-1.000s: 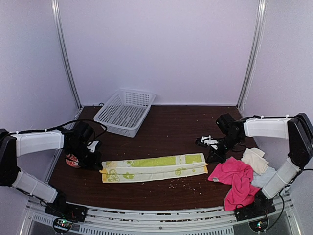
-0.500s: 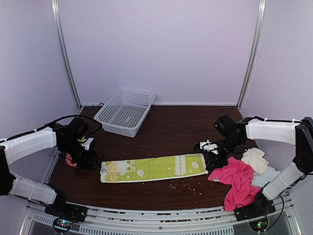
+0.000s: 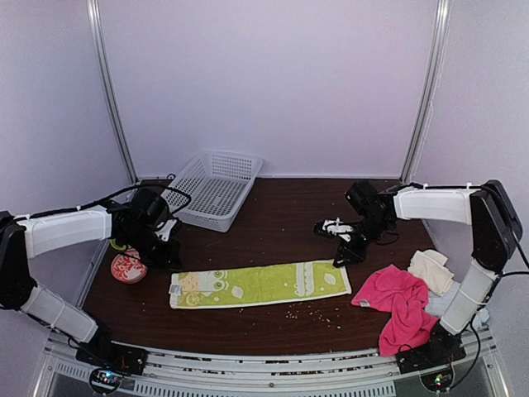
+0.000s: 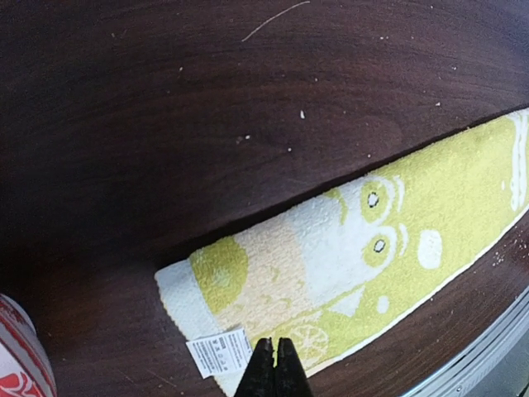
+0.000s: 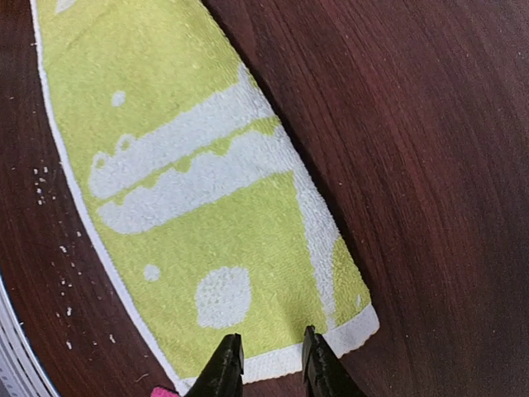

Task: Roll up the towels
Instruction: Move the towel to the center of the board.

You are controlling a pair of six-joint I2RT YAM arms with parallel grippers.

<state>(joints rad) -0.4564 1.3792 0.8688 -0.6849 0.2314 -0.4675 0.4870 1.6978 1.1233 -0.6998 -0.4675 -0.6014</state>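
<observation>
No towel is rolled yet. The lime towel (image 3: 260,284) lies flat on the desk (image 3: 281,217); the pink towel (image 3: 399,303) is crumpled at the right. The left claw (image 4: 275,356) is pressed together, empty; the right claw (image 5: 270,347) is slightly spread.

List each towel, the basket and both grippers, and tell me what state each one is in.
lime-yellow towel: spread flat in a long strip, not rolled.
hot-pink towel: crumpled in a heap, not rolled.
cream towel: bunched up, not rolled.
pale-blue towel: mostly hidden, cannot tell.
basket: upright, empty.
left gripper: shut, holding nothing.
right gripper: slightly open, holding nothing.
</observation>
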